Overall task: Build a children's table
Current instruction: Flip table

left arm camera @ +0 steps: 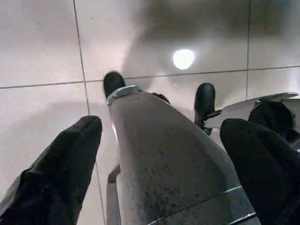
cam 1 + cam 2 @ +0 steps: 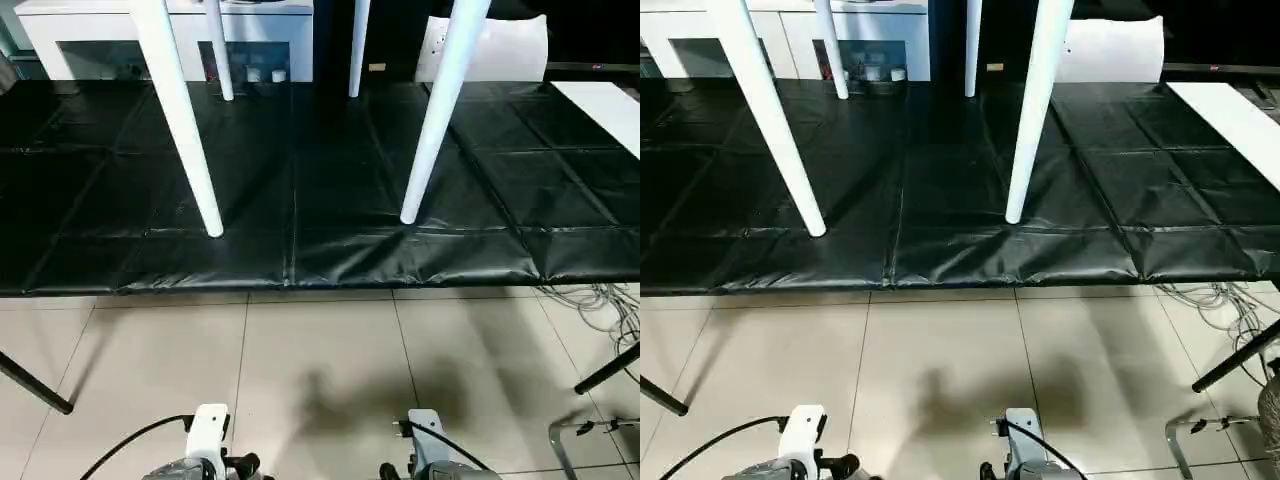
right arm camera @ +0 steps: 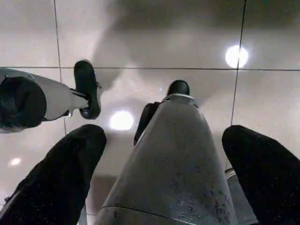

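The children's table stands upright on a black mat (image 2: pixel 300 180). Its four white tapered legs show: the front left leg (image 2: pixel 180 110), the front right leg (image 2: pixel 440 100), the back left leg (image 2: pixel 218 50) and the back right leg (image 2: pixel 358 45). The table top lies above the picture's edge, out of view. My arms hang low over the tiled floor, well short of the mat; the left wrist (image 2: pixel 210 440) and the right wrist (image 2: pixel 430 445) sit at the bottom edge. The left gripper (image 1: pixel 161 126) is open and holds nothing. The right gripper (image 3: pixel 165 133) is open too, and past it is my own silver leg (image 3: pixel 173 164).
A white cabinet (image 2: pixel 100 30) with dark compartments stands behind the mat. A white panel (image 2: pixel 605 105) lies at the mat's right. Loose cables (image 2: pixel 600 300) trail on the tiles at right. Black stand legs (image 2: pixel 35 385) (image 2: pixel 610 370) slant in from both sides.
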